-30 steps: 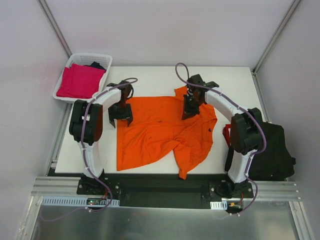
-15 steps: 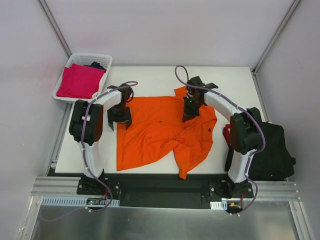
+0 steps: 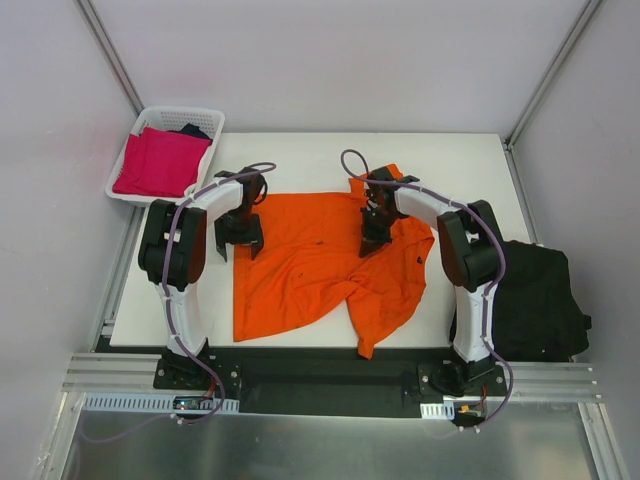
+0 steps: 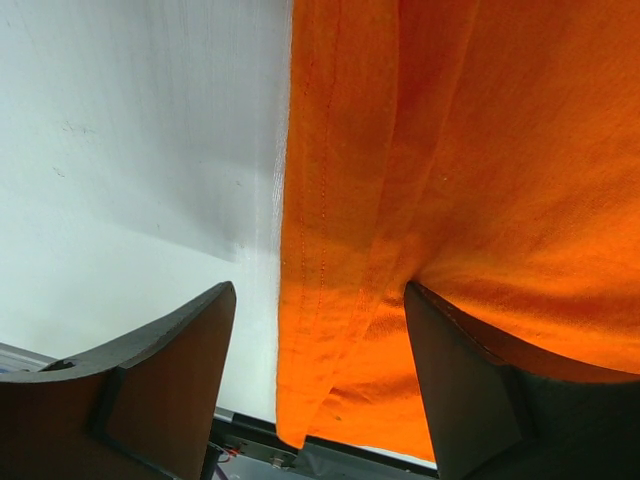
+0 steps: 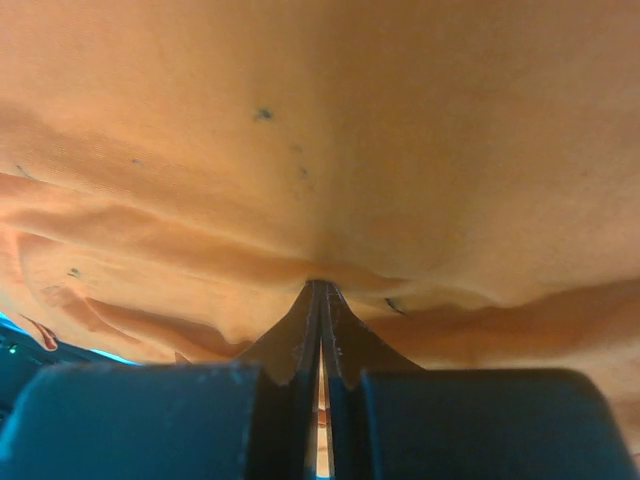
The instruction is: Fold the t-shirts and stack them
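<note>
Orange t-shirt point(image 3: 310, 270) lies rumpled, spread over the table point(image 3: 460, 160) between both arms | left gripper point(image 4: 320, 300): fingers spread wide, straddling the shirt's stitched edge | right gripper point(image 5: 320, 288): fingers pressed together, pinching a pucker of the orange cloth

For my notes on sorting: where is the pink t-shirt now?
In the top view, the pink t-shirt lies folded inside the white basket, at the far left corner of the table.

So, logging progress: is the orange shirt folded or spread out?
Spread, not folded: the orange shirt lies open across the table, partly rumpled.
</note>
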Motion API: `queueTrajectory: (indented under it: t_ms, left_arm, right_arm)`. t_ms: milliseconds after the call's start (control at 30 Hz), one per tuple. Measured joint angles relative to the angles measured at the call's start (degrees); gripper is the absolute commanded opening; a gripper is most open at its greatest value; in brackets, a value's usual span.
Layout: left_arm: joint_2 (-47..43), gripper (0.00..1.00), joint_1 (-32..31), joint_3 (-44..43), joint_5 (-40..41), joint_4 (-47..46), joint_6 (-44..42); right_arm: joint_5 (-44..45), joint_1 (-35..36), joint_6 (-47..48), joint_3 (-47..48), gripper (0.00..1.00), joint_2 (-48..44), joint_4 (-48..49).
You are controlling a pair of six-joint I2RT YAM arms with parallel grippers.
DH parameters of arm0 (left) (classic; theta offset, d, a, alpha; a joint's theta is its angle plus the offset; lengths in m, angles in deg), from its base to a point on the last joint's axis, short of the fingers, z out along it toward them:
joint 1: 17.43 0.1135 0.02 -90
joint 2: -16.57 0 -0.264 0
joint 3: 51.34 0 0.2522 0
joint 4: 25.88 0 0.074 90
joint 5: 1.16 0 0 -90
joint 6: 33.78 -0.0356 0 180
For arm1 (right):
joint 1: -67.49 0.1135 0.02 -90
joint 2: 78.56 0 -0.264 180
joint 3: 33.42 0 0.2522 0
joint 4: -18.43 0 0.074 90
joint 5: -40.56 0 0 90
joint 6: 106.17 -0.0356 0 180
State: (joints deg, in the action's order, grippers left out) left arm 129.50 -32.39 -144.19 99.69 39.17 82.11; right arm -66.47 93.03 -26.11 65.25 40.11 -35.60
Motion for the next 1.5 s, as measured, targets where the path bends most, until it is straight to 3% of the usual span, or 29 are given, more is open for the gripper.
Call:
queueTrajectory:
  t_ms: [600, 1133, 1500]
  left_arm:
    - [-0.61, 0.7, 3.87, 0.96, 6.34, 2.12, -0.02]
    - [-0.92, 0.72, 4.57, 1.2, 7.02, 2.16, -1.2]
    - [1.53, 0.72, 4.57, -1.84, 6.71, 3.87, -1.49]
  right_arm:
    - [-1.03, 0.0, -1.29, 0.0, 0.01, 0.11, 1.07]
    - [-1.81, -1.07, -3.41, -0.15, 0.01, 0.81, 1.05]
    - [-2.56, -7.45, -4.5, -1.64, 0.01, 0.2, 0.42]
